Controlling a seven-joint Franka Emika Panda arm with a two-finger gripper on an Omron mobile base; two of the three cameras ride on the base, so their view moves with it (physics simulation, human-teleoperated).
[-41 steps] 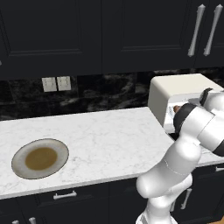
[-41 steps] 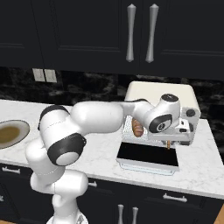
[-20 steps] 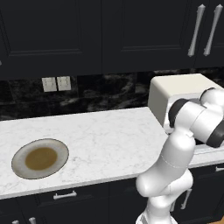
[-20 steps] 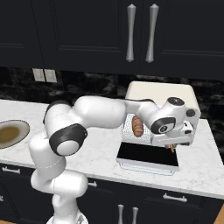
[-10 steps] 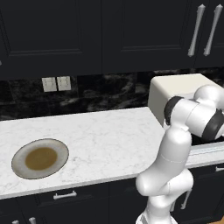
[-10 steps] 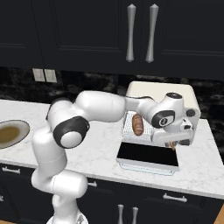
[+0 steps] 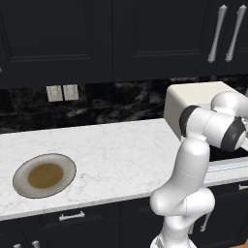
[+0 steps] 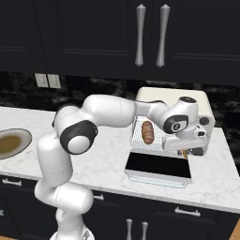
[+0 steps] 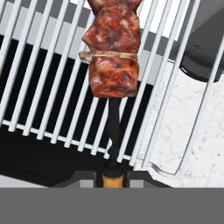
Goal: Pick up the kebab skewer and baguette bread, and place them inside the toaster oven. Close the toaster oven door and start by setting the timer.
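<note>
The cream-white toaster oven (image 8: pixel 174 101) stands at the counter's right end, with its dark glass door (image 8: pixel 158 167) folded down flat in front. On the wire rack (image 9: pixel 39 83) inside, at the left, lies the golden-brown baguette bread (image 8: pixel 148 132). My gripper (image 8: pixel 185 153) hangs at the oven's mouth on the right, above the door's far edge. It is shut on the light-brown wooden handle of the kebab skewer (image 9: pixel 114 52). In the hand view the reddish meat chunks lie over the rack's bars, pointing away from the gripper (image 9: pixel 114 176).
A round plate (image 7: pixel 44 175) with a brown centre sits at the counter's left end. White marble counter (image 7: pixel 121 155) stretches between plate and oven. Dark knobs (image 8: pixel 205 121) line the oven's right side. Black cabinets with silver handles (image 8: pixel 161 35) hang above.
The arm's elbow has swung higher and closer to the oven. The hand, still holding the skewer, has barely shifted at the oven mouth.
</note>
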